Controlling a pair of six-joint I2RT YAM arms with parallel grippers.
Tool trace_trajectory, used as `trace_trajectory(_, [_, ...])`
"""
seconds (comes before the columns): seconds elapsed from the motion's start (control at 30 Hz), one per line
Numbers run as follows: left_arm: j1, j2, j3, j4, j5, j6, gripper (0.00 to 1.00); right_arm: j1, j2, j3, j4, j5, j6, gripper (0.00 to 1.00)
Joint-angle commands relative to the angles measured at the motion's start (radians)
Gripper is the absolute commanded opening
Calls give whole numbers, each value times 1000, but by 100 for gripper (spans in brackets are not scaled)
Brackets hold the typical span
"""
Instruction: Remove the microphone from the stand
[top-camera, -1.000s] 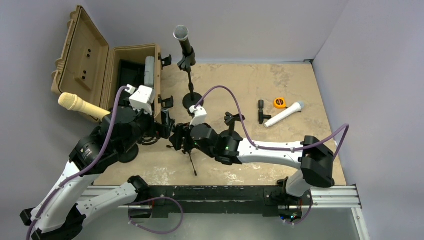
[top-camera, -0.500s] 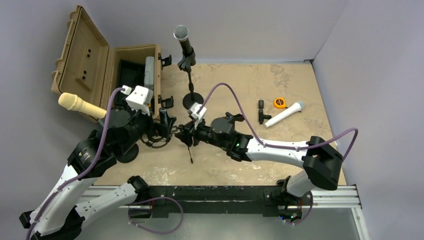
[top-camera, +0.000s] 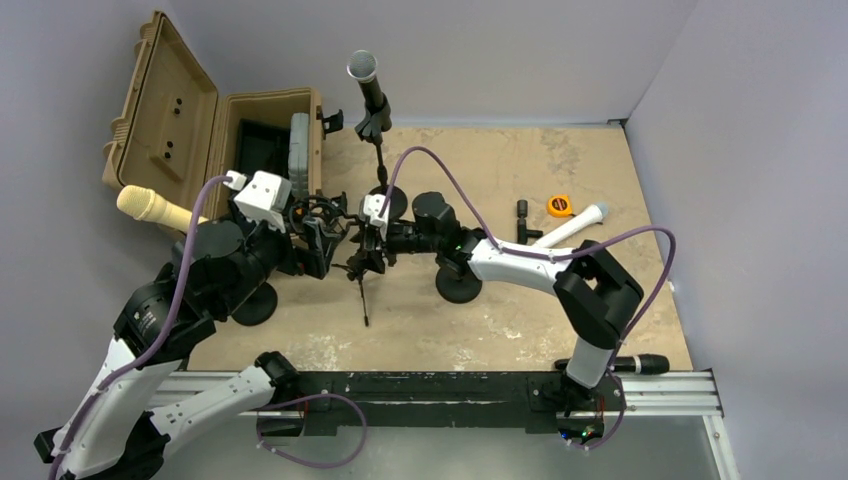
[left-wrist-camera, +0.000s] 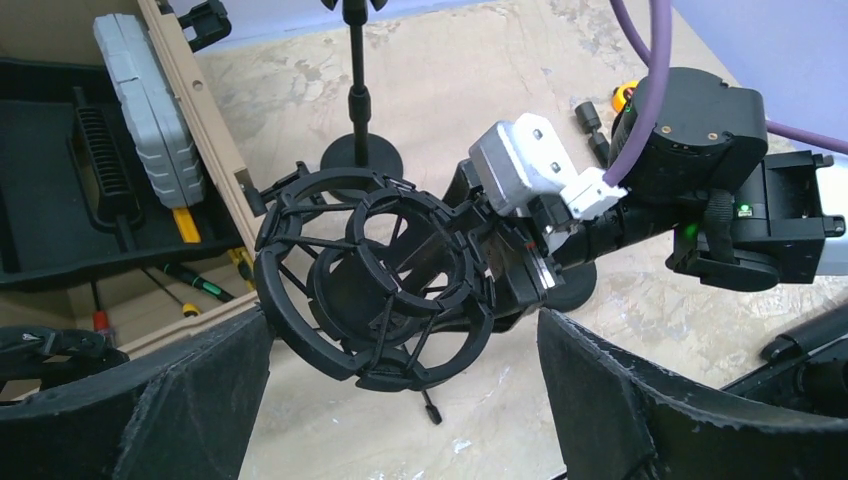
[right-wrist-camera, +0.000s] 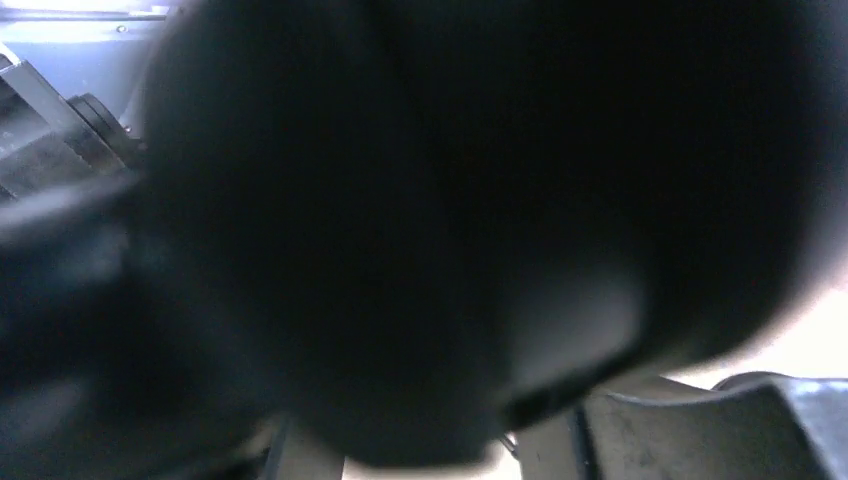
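A black shock mount on a small thin-legged tripod hangs tilted above the table. I cannot tell whether a microphone sits inside it. My right gripper grips the mount from behind, as the left wrist view shows; the right wrist view is filled by a dark blur. My left gripper is open, its fingers wide on either side below the mount, not touching it. A silver-headed black microphone stands in a stand at the back. A cream microphone sticks out at the left.
An open tan case with tools stands at back left. A white microphone, an orange tape measure and a black clip lie at right. A round stand base sits mid-table. A black microphone lies by the front rail.
My right gripper has carried the shock mount and tripod away from the front edge and to the left. My left gripper has barely moved and stays open around the mount.
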Motion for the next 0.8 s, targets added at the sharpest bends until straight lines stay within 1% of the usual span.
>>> trace_trajectory(0.0, [-2, -1, 49, 31, -6, 28, 100, 6, -58, 36, -53, 83, 48, 61])
trace_trajectory(0.03, [-2, 3, 56, 26, -8, 29, 100, 6, -70, 31, -60, 117, 74, 69])
trace_trajectory(0.1, [-2, 10, 72, 12, -7, 32, 100, 6, -84, 39, -115, 186, 110, 76])
trace_trajectory(0.2, [-1, 10, 97, -3, -9, 43, 100, 14, -101, 45, -164, 266, 156, 78])
trace_trajectory(0.3, [-2, -3, 148, -33, 5, 46, 100, 24, -151, 9, -116, 292, 185, 81])
trace_trajectory(0.37, [-3, -23, 175, -39, 28, 40, 100, 28, -175, -22, -51, 291, 198, 81])
trace_trajectory(0.47, [-2, -47, 197, -44, 64, 18, 100, 49, -177, -30, 10, 348, 216, 81])
trace_trajectory(0.57, [-2, -76, 183, -48, 69, -5, 100, 102, -182, -27, 72, 372, 205, 81])
trace_trajectory(0.63, [-1, -87, 176, -65, 66, -13, 100, 128, -180, -27, 99, 413, 195, 80])
trace_trajectory(0.7, [-2, -98, 177, -91, 70, -21, 100, 137, -175, -34, 137, 470, 210, 77])
trace_trajectory(0.77, [-1, -112, 175, -116, 79, -31, 98, 139, -161, -30, 164, 510, 230, 70])
